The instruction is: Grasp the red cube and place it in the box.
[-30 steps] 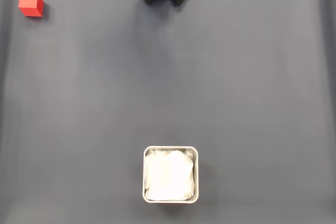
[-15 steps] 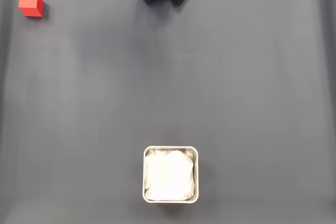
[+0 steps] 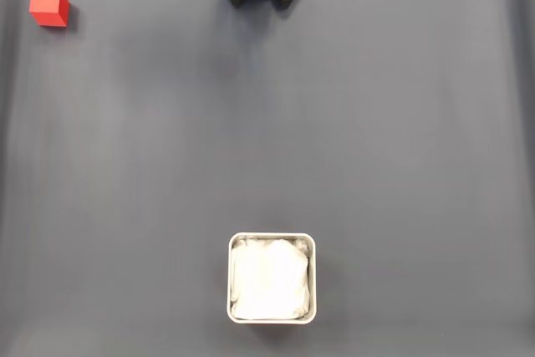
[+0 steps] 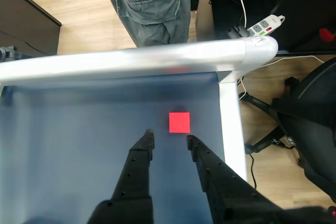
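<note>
In the wrist view the black, tapering gripper (image 4: 169, 137) hangs with fingers apart, the matte red cube (image 4: 179, 122) just beyond at one o'clock on smooth grey matting, well apart from the white-lined, round-cornered metal box (image 3: 272, 238).

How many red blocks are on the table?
1. The red cube sits in the far top-left corner of the dark mat in the fixed view; in the wrist view the same cube lies just ahead of the open tool. None seems hidden.

arm: raised | end effector (image 4: 169, 137): fingers (image 4: 142, 153) parted, holding nothing
</note>
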{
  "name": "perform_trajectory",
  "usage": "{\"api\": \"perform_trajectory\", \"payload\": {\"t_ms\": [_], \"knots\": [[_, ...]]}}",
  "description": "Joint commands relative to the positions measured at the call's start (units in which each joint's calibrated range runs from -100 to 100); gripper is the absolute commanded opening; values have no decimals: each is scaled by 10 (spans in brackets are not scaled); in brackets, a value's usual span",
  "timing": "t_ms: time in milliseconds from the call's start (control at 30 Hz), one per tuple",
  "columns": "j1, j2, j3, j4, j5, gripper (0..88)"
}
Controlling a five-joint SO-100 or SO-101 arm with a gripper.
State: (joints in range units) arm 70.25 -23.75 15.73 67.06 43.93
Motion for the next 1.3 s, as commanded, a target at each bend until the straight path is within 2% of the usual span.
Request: {"api": "perform_trajectory", "payload": {"t_ms": [0,433,767,1267], "knots": [[12,-9,11,-26,9,153],[30,-17,93,-106,19,184],[32,-24,130,-128,21,197],[40,-23,186,-177,24,268]]}}
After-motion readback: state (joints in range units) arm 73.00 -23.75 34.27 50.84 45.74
